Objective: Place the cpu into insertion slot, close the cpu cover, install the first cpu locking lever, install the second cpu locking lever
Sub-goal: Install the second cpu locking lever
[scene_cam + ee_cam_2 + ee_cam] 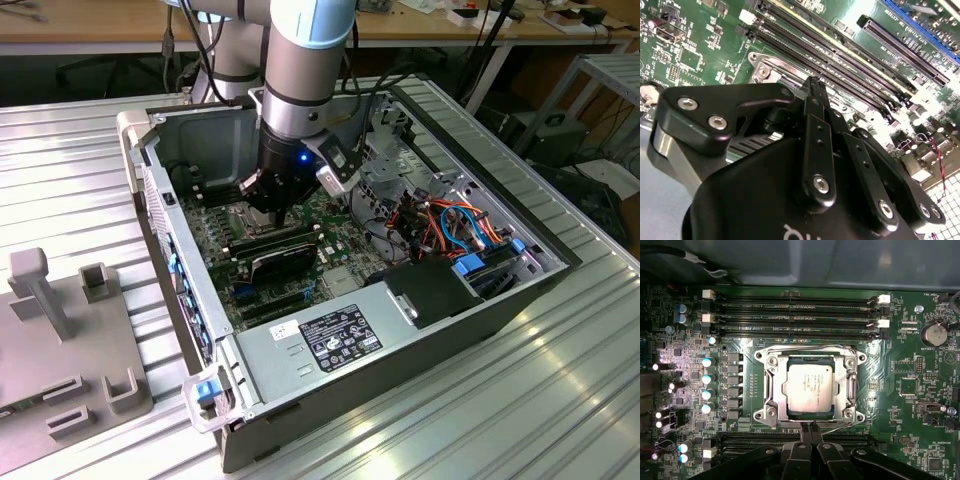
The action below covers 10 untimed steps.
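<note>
One matte silver-grey square cpu point(810, 389) sits in black insertion slot, silver frame cpu cover point(810, 355) down. Gripper point(809, 426) jaws pressed together at socket edge by lever wire; judge: push slow, keep tip hooked.

The exterior view looks down at an angle from outside the open computer case point(400, 330), some way off, taking in the arm point(300, 60); the first wrist view faces straight down, close over the motherboard point(910, 390); the second wrist view looks obliquely past the gripper point(813, 87); both wrist views share the memory slots point(795, 315).
</note>
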### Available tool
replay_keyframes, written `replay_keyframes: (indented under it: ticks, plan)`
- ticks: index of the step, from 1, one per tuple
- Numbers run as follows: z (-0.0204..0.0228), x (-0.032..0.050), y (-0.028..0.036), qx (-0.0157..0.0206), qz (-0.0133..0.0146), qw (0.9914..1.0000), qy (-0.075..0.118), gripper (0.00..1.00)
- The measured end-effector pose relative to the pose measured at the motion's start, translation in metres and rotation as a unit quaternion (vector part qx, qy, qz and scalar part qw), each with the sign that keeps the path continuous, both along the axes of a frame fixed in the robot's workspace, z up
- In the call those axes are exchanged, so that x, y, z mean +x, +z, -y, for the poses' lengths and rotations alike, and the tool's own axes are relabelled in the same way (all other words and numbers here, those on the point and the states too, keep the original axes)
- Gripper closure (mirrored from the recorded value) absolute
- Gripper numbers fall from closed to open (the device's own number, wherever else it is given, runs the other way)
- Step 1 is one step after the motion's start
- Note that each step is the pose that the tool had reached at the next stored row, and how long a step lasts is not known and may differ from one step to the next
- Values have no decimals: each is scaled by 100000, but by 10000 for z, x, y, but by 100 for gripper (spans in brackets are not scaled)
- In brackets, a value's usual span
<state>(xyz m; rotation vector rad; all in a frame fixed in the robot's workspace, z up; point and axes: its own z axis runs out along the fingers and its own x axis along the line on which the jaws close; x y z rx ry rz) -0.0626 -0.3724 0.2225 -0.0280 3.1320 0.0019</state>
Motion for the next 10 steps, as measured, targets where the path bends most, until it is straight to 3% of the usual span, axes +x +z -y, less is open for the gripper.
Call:
replay_keyframes:
  ticks: [10]
  plan:
    - [1,10,160,6,-73,100000,-2,89]
